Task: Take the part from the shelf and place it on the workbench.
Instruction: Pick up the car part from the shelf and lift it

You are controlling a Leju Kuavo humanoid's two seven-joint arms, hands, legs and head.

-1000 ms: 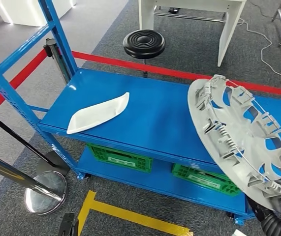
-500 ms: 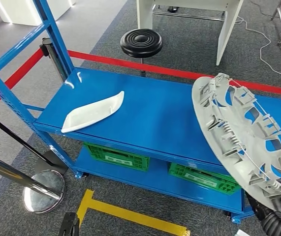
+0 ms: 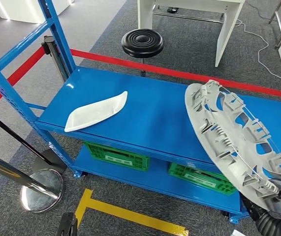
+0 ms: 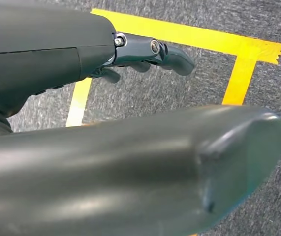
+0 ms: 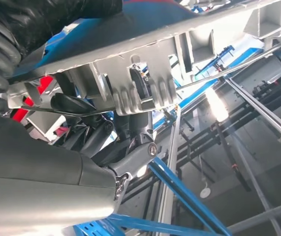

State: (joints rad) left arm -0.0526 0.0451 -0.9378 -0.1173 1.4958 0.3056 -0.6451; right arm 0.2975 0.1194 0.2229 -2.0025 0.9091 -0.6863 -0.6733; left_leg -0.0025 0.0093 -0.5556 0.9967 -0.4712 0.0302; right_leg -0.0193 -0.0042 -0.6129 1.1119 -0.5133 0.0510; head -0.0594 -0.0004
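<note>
Right hand [image 3: 280, 194] clamps the wheel cover [image 3: 235, 140] by its rim and it's dipped lower, tilted over the blue shelf [image 3: 157, 115] edge, so it's lifted clear while the left hand [image 4: 146, 54] hangs empty, fingers loose.

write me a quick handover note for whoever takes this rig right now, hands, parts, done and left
Right hand: grips the grey wheel cover by its lower edge, tilted, above the blue shelf's right end.
Left hand: holds nothing, fingers apart, hanging over the yellow floor tape.
A white curved trim part lies on the shelf's left side.
Done: wheel cover picked up.
Left: carry it to the workbench and set it down.
</note>
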